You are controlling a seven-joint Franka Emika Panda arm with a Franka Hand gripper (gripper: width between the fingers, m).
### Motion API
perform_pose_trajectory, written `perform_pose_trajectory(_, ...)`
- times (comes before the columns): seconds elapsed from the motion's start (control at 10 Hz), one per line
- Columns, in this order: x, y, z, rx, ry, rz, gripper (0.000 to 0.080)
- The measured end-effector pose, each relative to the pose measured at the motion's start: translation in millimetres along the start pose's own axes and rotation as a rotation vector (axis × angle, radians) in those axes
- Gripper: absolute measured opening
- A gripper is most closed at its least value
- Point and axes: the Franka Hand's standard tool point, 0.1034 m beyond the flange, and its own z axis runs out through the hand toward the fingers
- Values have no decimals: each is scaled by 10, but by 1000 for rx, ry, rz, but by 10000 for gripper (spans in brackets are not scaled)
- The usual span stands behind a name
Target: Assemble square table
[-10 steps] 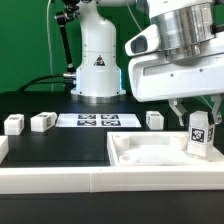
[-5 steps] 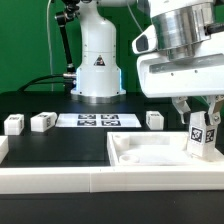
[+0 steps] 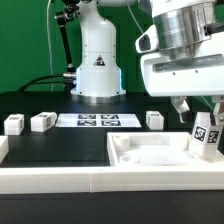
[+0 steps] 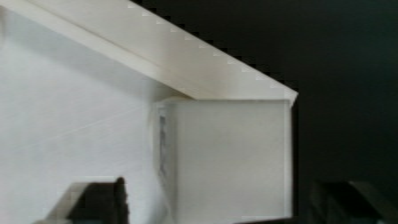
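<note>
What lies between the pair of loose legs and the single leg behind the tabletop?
Only the marker board, flat between the pair's inner leg and the single leg; the exterior view shows it.

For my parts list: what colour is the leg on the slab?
White leg, black tag pattern; exterior view.

White arm (image 3: pixel 186 70), silver wrist ring (image 3: pixel 186 28), dark pincer (image 3: pixel 201 116), black cables (image 3: pixel 60 45).
</note>
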Motion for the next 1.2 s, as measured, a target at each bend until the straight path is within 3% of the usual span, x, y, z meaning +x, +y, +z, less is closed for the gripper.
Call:
perform_pose_trajectory(0.3,-172,-130,-40,-82,9,-320,646)
perform_pose_trajectory(0.8,-147,-120,-31,-77,-5,-698,649)
perform_pose_trajectory(0.9,-143,-115,-28,-87,-3,-810,649)
perform_pose_trajectory(1.0,-142,-107,-18,-129,17,-966,649)
perform_pose_trajectory(1.2,-118,-98,-14,-155,21,-1163,649)
